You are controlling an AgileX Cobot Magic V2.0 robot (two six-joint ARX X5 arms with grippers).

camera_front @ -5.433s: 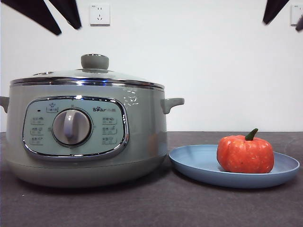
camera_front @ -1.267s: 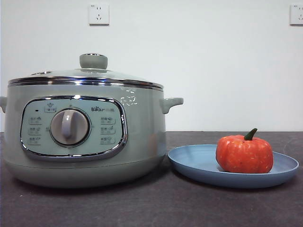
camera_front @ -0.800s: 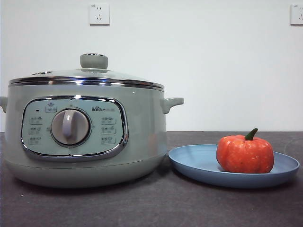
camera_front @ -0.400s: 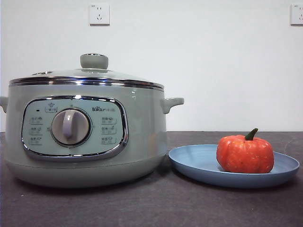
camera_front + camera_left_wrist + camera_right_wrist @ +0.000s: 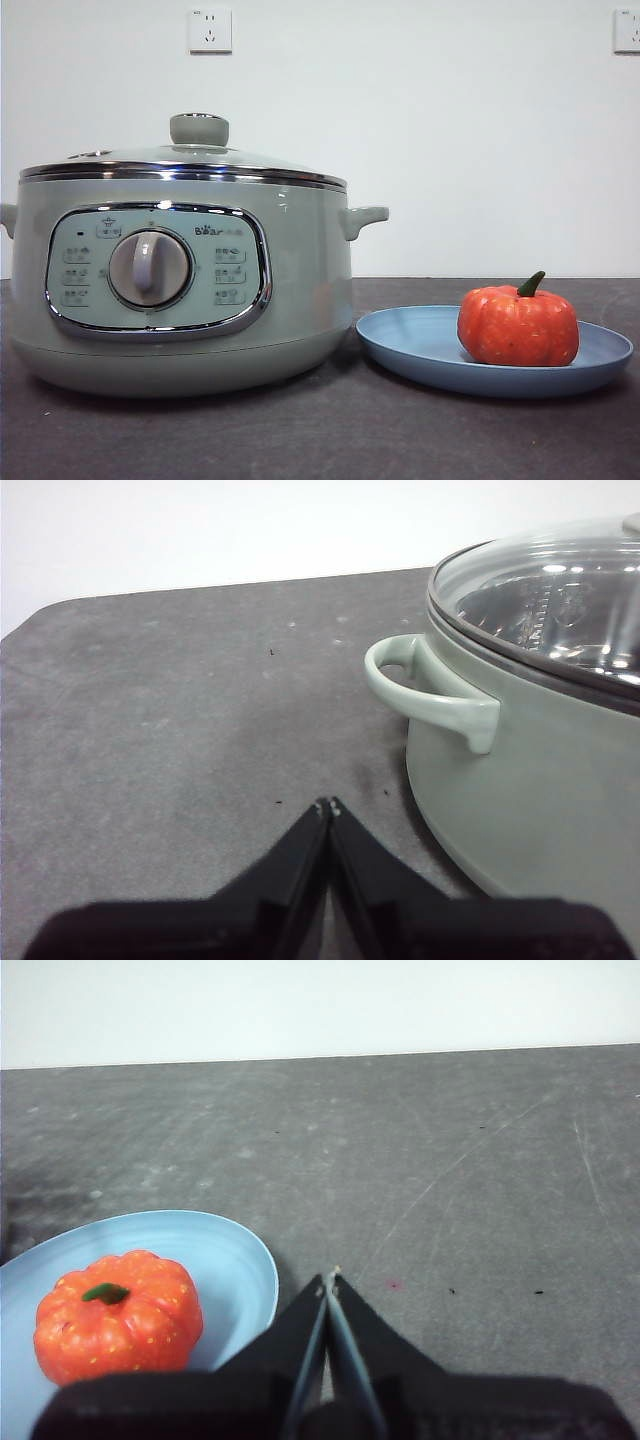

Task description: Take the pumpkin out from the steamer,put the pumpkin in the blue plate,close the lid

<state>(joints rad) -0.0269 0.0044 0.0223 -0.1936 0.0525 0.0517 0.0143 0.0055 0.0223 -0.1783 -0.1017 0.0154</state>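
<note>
One steamer (image 5: 180, 290) handle is cut off.

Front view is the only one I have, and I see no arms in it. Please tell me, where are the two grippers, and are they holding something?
Observer: The left gripper is shut and empty, above bare table beside the steamer, near its side handle.
Operator: And the right one?
Observer: The right gripper is shut and empty too, beside the blue plate, not touching the pumpkin.
Operator: Is anything inside the steamer?
Observer: Through the glass lid, the left wrist view shows only the inner wall; no food is visible.
</note>
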